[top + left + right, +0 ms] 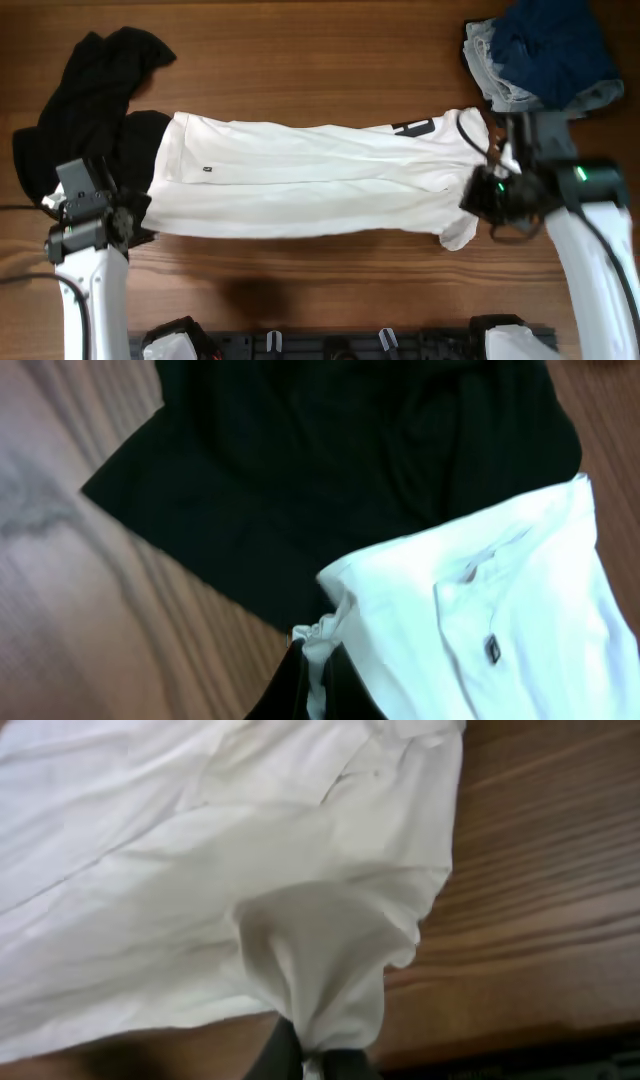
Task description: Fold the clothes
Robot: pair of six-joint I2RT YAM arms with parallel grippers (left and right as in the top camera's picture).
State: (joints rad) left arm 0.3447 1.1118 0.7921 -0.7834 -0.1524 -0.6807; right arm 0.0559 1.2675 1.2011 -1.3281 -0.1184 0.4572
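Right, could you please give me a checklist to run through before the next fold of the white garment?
1. Left gripper shut on the white garment corner: ok.
2. Right gripper shut on its opposite end: ok.
3. Fabric spread long between them: ok, lightly creased.
4. Its left end clear of the black garment: not ok, it overlaps.
5. Navy and denim pile clear of the right arm: cannot tell, very close.
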